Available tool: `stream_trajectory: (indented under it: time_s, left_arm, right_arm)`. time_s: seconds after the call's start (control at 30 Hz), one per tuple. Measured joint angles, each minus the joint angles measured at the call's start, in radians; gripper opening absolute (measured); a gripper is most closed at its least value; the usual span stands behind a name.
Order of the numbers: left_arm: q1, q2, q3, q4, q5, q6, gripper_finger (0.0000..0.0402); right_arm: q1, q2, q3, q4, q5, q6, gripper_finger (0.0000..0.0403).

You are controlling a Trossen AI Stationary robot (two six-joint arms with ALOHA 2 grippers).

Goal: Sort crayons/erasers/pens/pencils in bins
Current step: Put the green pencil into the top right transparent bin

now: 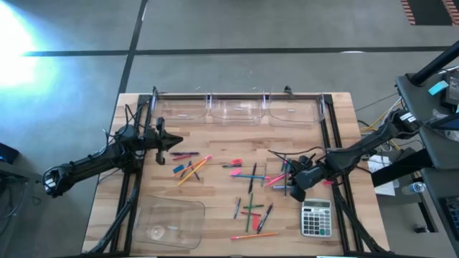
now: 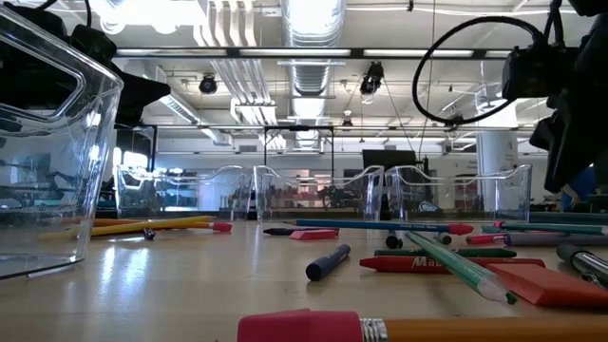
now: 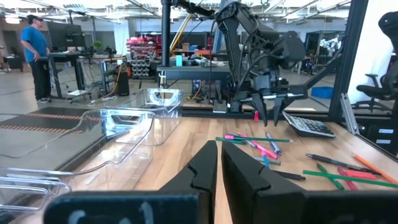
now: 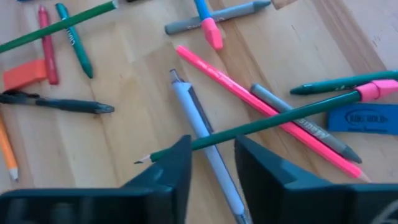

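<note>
Tabletop — right fingers apart, empty

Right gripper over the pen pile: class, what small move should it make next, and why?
Probably lower straight down. The right gripper has its jaws parted above the pale blue-grey pen, which runs between them with a green pencil lying across it, and nothing is gripped yet.

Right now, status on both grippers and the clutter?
Left gripper shut, empty, waiting near the bins. Right gripper part open over a grey-white pen; nothing held. Green pencil lies across that pen.
</note>
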Motion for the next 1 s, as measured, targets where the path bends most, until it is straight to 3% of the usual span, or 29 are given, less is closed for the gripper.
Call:
stream_trajectory:
  time_s: [0.2,0.4,0.73,1.0]
  left_arm:
    - [0.000,0.000,0.000,0.000,0.000,0.000,0.0010]
    - [0.000,0.000,0.000,0.000,0.000,0.000,0.0010]
    - [0.000,0.000,0.000,0.000,0.000,0.000,0.0010]
    - [0.000,0.000,0.000,0.000,0.000,0.000,0.0010]
  right_arm:
    - [-0.025,0.039,0.000,0.002,0.024,0.154,0.0202]
    - [-0.038,0.056,0.000,0.003,0.024,0.194,0.0240]
    - [-0.059,0.089,0.000,0.004,0.025,0.328,0.0256]
    - [-0.059,0.156,0.000,0.003,0.013,0.322,0.0256]
